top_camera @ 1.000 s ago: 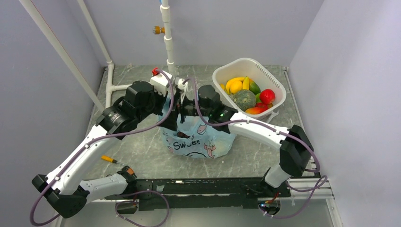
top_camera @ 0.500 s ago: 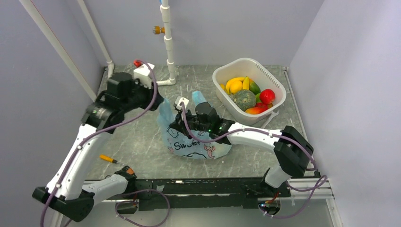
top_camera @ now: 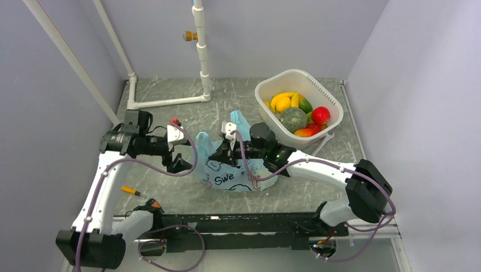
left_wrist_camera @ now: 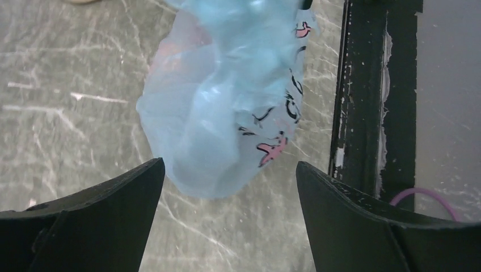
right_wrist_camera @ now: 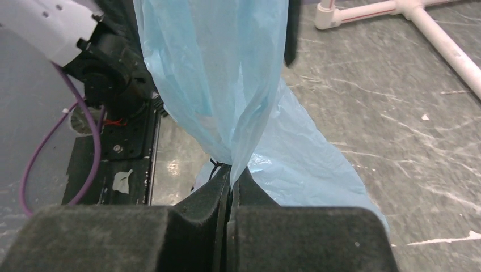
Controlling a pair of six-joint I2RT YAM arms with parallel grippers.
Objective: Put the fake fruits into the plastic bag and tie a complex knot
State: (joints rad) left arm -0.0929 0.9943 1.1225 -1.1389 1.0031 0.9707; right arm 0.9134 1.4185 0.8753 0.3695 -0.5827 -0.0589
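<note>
The light-blue plastic bag with dark lettering lies mid-table, its two handle loops pointing up. My right gripper is over the bag's top, shut on a pinch of its film. In the right wrist view the film rises straight out of the closed gripper. My left gripper hangs just left of the bag, open and holding nothing. In the left wrist view the bag lies beyond the spread fingers. The fake fruits sit in the white basket. The knot is out of view.
A white pipe frame runs along the back left of the table. An orange-handled screwdriver lies near the front left. A black rail lines the near edge, seen too as the rail right of the bag.
My left gripper opened and moved toward the near side, ending just left of the bag. My right gripper shut on the bag's film and shifted slightly right.
</note>
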